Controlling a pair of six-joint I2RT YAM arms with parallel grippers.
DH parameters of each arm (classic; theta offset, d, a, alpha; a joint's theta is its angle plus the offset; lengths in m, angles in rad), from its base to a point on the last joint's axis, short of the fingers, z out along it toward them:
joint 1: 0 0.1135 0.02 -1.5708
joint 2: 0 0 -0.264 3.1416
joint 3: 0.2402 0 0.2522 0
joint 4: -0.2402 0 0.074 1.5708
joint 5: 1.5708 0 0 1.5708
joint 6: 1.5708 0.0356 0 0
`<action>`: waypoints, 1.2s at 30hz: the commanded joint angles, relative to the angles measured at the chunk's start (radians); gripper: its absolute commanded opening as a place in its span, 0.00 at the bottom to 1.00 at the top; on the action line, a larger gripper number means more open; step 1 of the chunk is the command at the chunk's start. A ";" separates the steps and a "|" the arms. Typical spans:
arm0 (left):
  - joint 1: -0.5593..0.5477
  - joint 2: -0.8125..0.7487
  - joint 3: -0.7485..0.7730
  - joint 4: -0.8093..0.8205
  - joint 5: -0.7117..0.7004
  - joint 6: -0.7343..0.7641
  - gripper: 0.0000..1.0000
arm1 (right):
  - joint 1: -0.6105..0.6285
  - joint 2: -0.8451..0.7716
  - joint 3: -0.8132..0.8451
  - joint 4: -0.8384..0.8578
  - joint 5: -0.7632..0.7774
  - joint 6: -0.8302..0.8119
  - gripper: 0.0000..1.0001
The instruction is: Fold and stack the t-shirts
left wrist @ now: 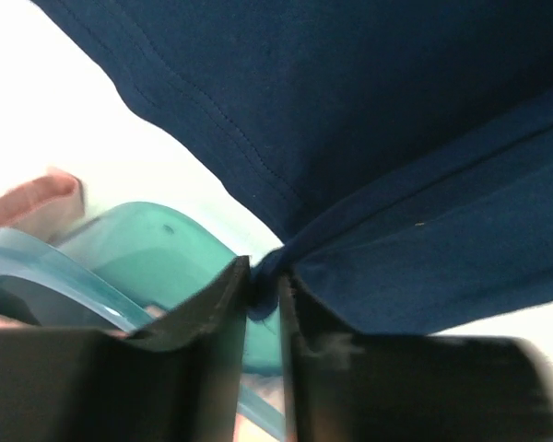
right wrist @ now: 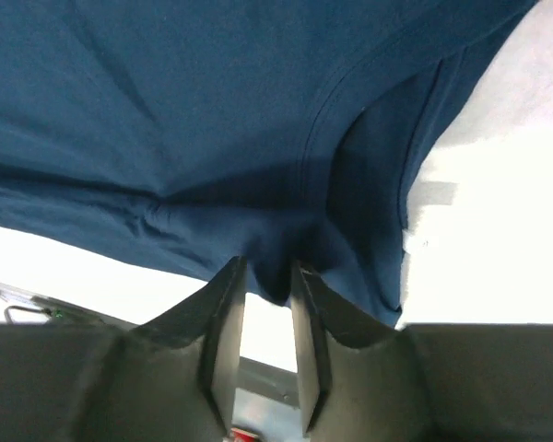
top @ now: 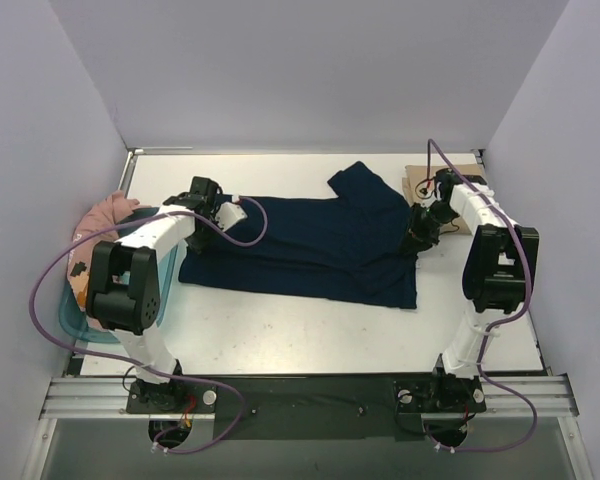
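Note:
The dark navy t-shirt (top: 310,245) lies stretched across the middle of the table, partly folded lengthwise, with a sleeve pointing to the back. My left gripper (top: 223,213) is slightly open at its left edge; in the left wrist view a bunch of navy cloth (left wrist: 350,138) is between the fingers of the left gripper (left wrist: 264,281). My right gripper (top: 420,232) is slightly open at the shirt's right end, and the right gripper (right wrist: 269,276) shows a fold of navy cloth (right wrist: 212,120) between its fingers. The tan-beige shirt (top: 465,170) lies flat at the back right. The pink shirt (top: 105,215) sits in the tub.
The teal plastic tub (top: 72,318) stands at the table's left edge beside the left arm and also shows in the left wrist view (left wrist: 157,253). Purple cables loop around both arms. Grey walls close in the left, back and right sides.

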 commanded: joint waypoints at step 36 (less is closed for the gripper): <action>-0.018 -0.143 -0.332 0.187 0.071 0.390 0.00 | -0.021 -0.514 -0.672 0.150 0.500 0.310 0.13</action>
